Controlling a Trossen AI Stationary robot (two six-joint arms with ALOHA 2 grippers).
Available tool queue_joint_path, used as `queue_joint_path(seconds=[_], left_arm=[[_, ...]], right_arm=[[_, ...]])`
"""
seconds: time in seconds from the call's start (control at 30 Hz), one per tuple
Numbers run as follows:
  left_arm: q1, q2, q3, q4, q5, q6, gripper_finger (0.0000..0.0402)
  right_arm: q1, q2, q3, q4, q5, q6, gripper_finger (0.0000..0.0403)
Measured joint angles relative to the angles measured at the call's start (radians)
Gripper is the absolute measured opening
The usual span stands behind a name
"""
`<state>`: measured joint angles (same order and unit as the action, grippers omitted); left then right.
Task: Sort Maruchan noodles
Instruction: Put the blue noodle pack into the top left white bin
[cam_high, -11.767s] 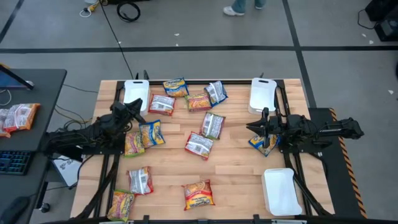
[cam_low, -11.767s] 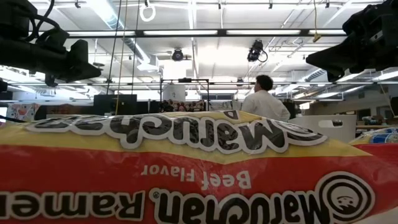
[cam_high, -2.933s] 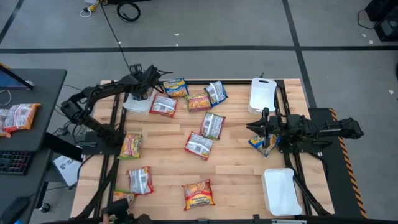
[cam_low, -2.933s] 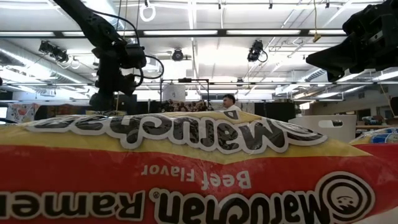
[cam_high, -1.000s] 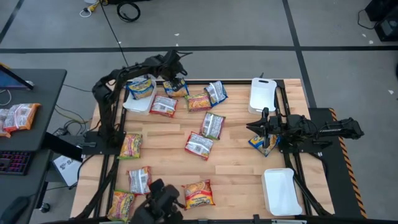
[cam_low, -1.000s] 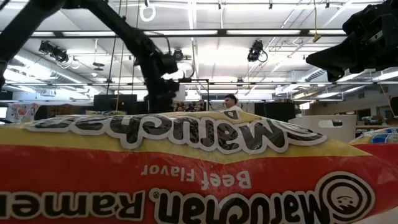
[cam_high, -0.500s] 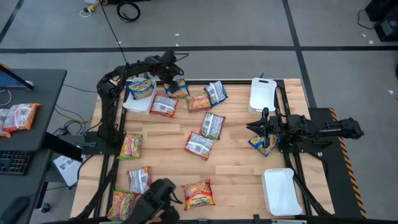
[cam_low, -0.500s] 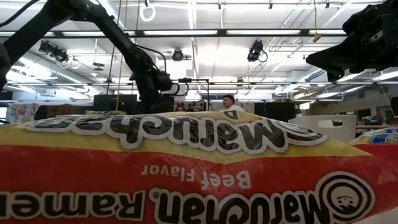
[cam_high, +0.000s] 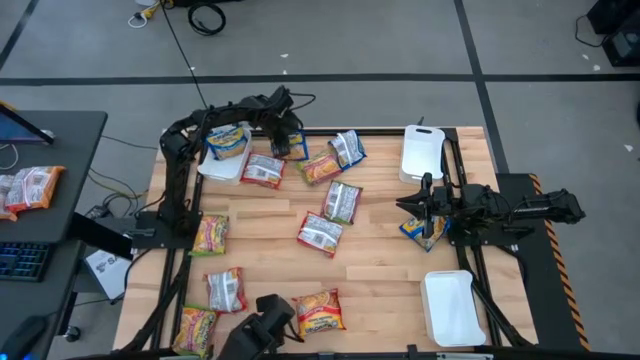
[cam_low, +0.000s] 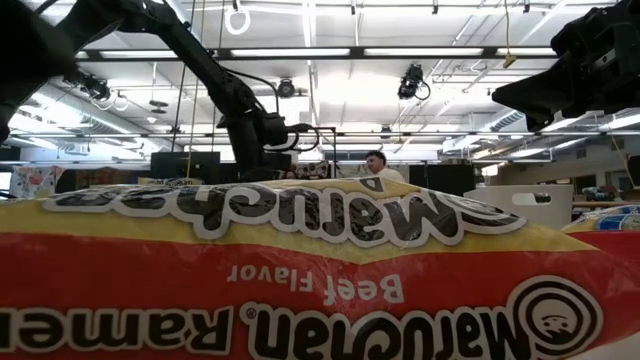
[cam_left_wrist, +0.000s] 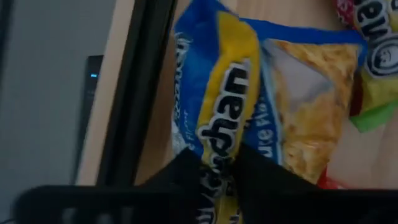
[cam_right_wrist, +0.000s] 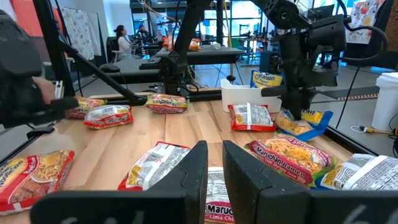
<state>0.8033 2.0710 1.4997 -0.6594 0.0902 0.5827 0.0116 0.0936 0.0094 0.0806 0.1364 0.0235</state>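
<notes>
Found left gripper (cam_left_wrist: 216, 177) at the table's (cam_high: 380, 270) far edge, fingers clenched on the end of a blue packet (cam_left_wrist: 249, 93). Placed that packet just beside the left tray (cam_high: 215, 166), between it and an orange packet (cam_high: 318, 166); could not tell whether it was lifted or still touched the wood.

Noted one more blue-yellow pack (cam_high: 228, 141) lying inside the left tray, toward its far end. Saw two further white trays on the right side: the far tray (cam_high: 421, 155) at the back edge and the near tray (cam_high: 452, 310) at the front corner.

Found right gripper (cam_high: 424, 208) between those two trays, above a blue-yellow packet (cam_high: 415, 232). Saw its fingers close together with a narrow gap, with nothing between them.

Saw other packets scattered loose on the wood: a silver one (cam_high: 262, 170) just beside the left tray, silver pair (cam_high: 343, 201) mid-table, a green one (cam_high: 211, 233) at the left, beef pack (cam_high: 319, 310) at the front.
</notes>
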Motion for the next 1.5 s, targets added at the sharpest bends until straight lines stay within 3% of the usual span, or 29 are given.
queue_joint_path(seconds=[0.13, 0.27, 0.47, 0.67, 0.83, 1.07, 1.5], left_arm=[[-0.045, -0.06, -0.002, -0.031, -0.087, 0.039, 0.0014], [-0.085, -0.177, -0.002, -0.112, -0.152, 0.045, 0.0015], [-0.132, -0.404, -0.002, -0.369, -0.372, 0.054, 0.0011], [-0.095, -0.571, -0.001, -0.661, -0.632, -0.117, 0.0011], [-0.04, -0.606, -0.001, -0.771, -0.772, -0.297, 0.0011], [-0.001, -0.587, -0.001, -0.74, -0.72, -0.357, 0.001], [-0.035, -0.491, -0.02, -0.753, -0.676, -0.307, 0.001]], right_arm=[[0.0, 0.0, 0.0, 0.0, 0.0, 0.0, 0.0056], [0.0, 0.0, 0.0, 0.0, 0.0, 0.0, 0.0056], [0.0, 0.0, 0.0, 0.0, 0.0, 0.0, 0.0056], [0.0, 0.0, 0.0, 0.0, 0.0, 0.0, 0.0056], [0.0, 0.0, 0.0, 0.0, 0.0, 0.0, 0.0056], [0.0, 0.0, 0.0, 0.0, 0.0, 0.0, 0.0056], [0.0, 0.0, 0.0, 0.0, 0.0, 0.0, 0.0056]])
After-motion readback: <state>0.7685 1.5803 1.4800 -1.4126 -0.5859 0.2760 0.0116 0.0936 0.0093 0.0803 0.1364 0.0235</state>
